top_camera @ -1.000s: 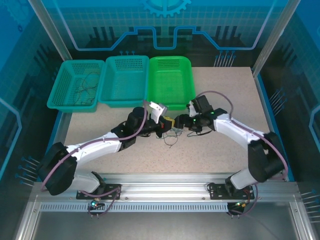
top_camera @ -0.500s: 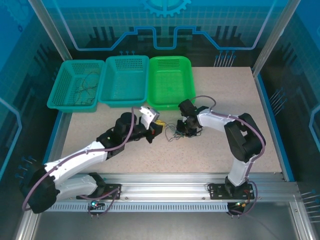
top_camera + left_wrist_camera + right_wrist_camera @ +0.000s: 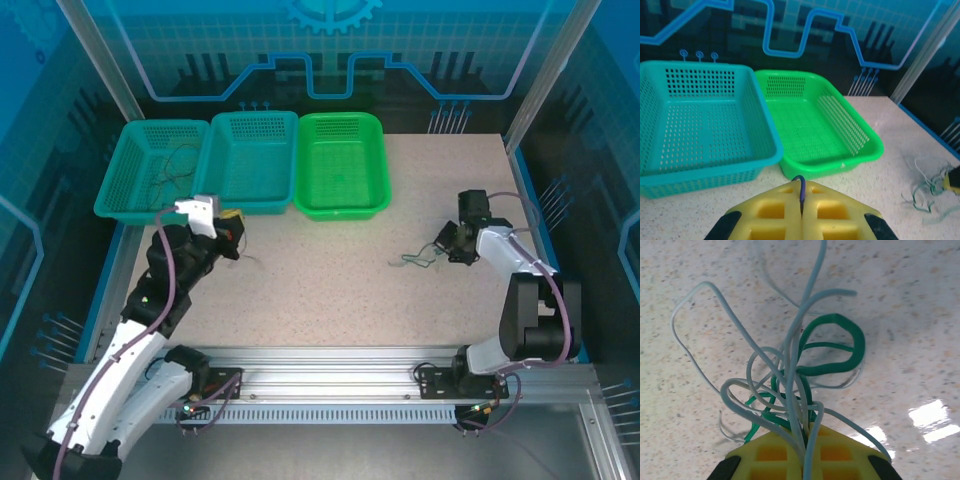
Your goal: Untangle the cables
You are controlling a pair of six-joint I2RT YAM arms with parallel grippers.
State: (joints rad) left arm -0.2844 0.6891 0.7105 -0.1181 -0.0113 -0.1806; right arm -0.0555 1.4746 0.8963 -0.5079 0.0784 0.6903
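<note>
The left gripper (image 3: 801,202) is clamped, its yellow pads pressed together on one dark purple wire (image 3: 800,187) that stands up out of the seam. From above, this gripper (image 3: 228,224) sits just in front of the teal baskets, near the far-left basket (image 3: 145,212), where a few thin wires already lie. The teal basket (image 3: 700,130) and green basket (image 3: 810,125) ahead of it look bare.

The right gripper (image 3: 802,447) is closed too, pinching the root of the tangle (image 3: 792,375): pale loops and a green one fanned over the table (image 3: 900,300). From above, the tangle (image 3: 413,262) lies on the right side, well apart from the left arm.

The wire looks pulled free, so the step in hand is likely dropping it into a basket. To do that well, carry it over the rim and open only once its loose end is inside. The right gripper should hold the tangle low, so the next strand can be taken from an outer loop, not the knot
</note>
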